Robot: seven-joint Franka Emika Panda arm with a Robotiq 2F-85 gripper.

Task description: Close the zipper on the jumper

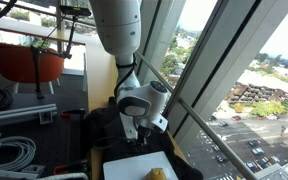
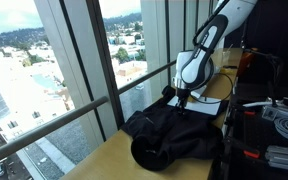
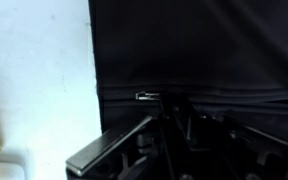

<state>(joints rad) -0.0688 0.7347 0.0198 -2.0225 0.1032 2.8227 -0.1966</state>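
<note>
A black jumper (image 2: pixel 174 135) lies crumpled on the tabletop by the window; it also shows in an exterior view (image 1: pixel 102 124). In the wrist view its dark fabric (image 3: pixel 194 45) fills the middle and right of the frame, with a horizontal zipper line and a small metal zipper pull (image 3: pixel 147 96). My gripper (image 3: pixel 170 112) is down on the jumper, its dark fingers converging at the zipper line just right of the metal tab, still closing at the zipper pull. It shows lowered onto the jumper in both exterior views (image 1: pixel 139 135) (image 2: pixel 184 99). The contact itself is dark and hard to see.
A white sheet (image 1: pixel 134 166) with a yellow object (image 1: pixel 159 174) lies beside the jumper, also in the wrist view (image 3: pixel 34 70). Window frames and a rail (image 2: pixel 94 100) stand close alongside the wooden table (image 2: pixel 99 162). Cables and equipment (image 2: pixel 279 115) sit on the room side.
</note>
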